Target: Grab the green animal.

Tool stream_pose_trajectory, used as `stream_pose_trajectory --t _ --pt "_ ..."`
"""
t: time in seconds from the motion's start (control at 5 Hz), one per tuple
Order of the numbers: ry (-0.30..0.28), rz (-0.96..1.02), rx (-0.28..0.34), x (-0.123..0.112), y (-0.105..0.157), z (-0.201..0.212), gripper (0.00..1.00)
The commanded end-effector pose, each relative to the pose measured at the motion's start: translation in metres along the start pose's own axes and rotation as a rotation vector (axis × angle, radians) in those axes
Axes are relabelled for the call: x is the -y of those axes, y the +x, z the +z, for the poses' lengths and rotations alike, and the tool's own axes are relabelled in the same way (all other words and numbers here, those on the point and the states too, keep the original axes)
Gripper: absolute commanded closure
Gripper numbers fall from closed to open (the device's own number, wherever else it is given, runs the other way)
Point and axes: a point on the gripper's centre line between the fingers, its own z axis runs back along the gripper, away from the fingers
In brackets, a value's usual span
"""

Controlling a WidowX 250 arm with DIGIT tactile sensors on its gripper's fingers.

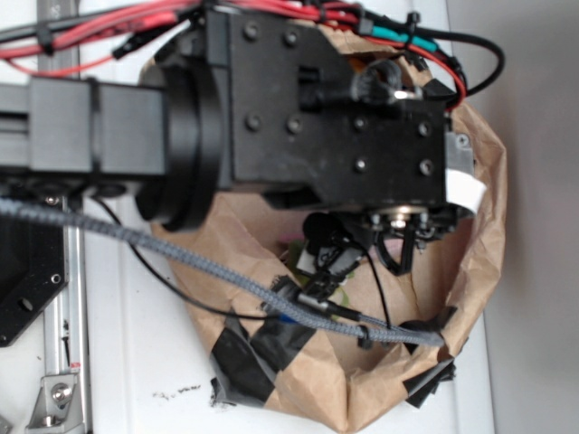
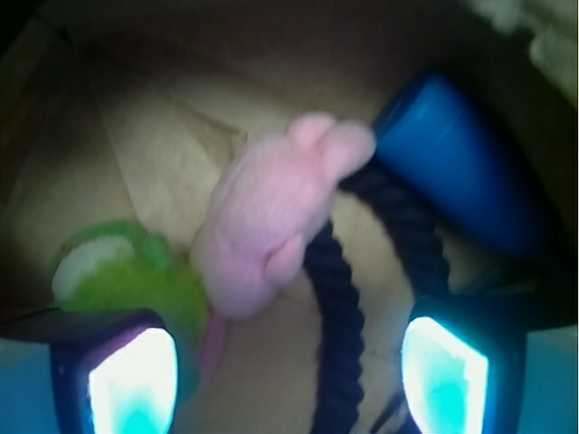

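The gripper (image 2: 289,371) is hanging inside the paper bag (image 1: 479,235), jaws spread wide and gripping nothing — approach step. It is centring over the pink plush (image 2: 271,217); the green animal (image 2: 127,271) is lying by the left fingertip (image 2: 127,380), so the next move needs shifting left before closing.

Pink plush (image 2: 271,217), dark rope (image 2: 339,298), blue cylinder (image 2: 452,158) inside paper bag (image 1: 470,262).

In the wrist view, the green animal (image 2: 127,276) is seen at lower left, touching the pink plush (image 2: 271,221) to its right. A rope (image 2: 339,307) is looped just right of the plush, with a cylinder (image 2: 457,167) at upper right. All are held inside the bag (image 1: 484,226), which is set on the table (image 1: 136,362).
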Motion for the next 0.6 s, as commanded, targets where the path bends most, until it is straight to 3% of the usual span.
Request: stream_pose_trajectory --t 0.0,0.2,0.4 --pt "-0.054 -0.096 0.116 0.008 0.003 0.030 0.00" --pt "-0.006 -0.236 0.134 0.030 0.000 0.021 0.00" --pt "-0.039 -0.332 0.135 0.052 -0.004 0.014 0.00"
